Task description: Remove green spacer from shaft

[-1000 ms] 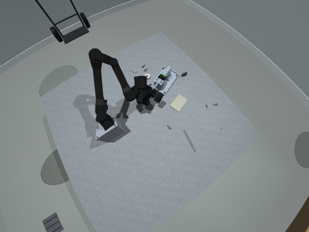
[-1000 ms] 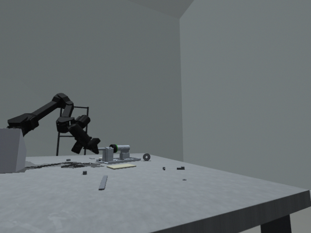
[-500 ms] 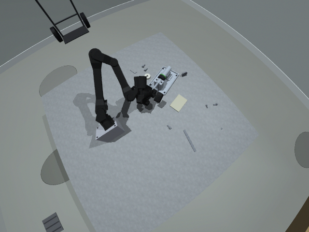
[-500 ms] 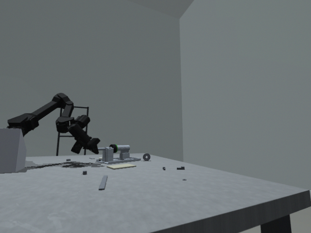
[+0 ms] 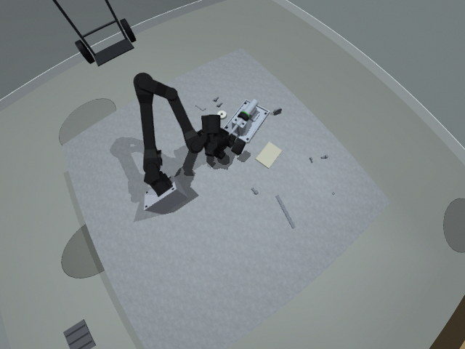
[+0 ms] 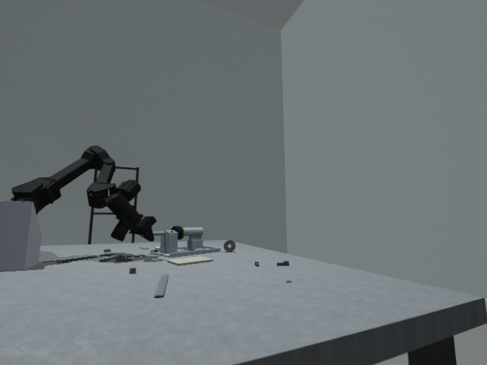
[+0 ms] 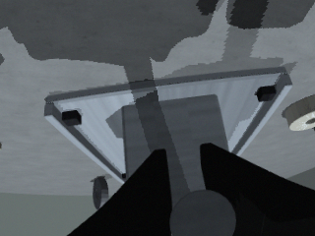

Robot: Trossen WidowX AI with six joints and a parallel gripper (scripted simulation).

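The gripper is shut on the thin shaft, at its near end. The shaft runs through the small grey support block towards the big housing. The green spacer shows as a narrow band against the housing's face. Dark spacer material sits beside it, between the green one and the support block; single dark spacers cannot be told apart. The base plate carries both blocks.
A white ring lies beside the plate. A dark ring stands beyond it. A cream pad lies in front, with a grey bar and several small screws further off.
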